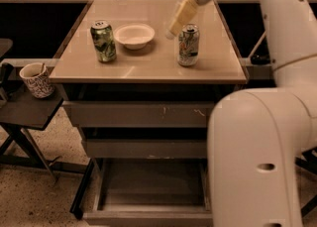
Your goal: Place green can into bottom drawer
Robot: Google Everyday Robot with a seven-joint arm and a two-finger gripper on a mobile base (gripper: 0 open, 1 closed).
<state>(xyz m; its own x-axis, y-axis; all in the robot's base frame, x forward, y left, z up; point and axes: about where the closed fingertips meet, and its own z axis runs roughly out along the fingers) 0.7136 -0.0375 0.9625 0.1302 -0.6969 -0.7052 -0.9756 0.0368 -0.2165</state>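
The dark green can [103,41] stands upright on the left of the tabletop [148,67]. The bottom drawer [148,184] is pulled out below the two upper drawers, with nothing in it. My gripper [177,4] hangs above the table's back right, just above and left of a paler white-and-green can [188,45]. It is open and holds nothing, well to the right of the green can.
A white bowl [134,35] sits between the two cans. A patterned mug [37,80] stands on a low dark side table [25,112] at the left. My white arm and base [262,146] fill the right side, next to the drawers.
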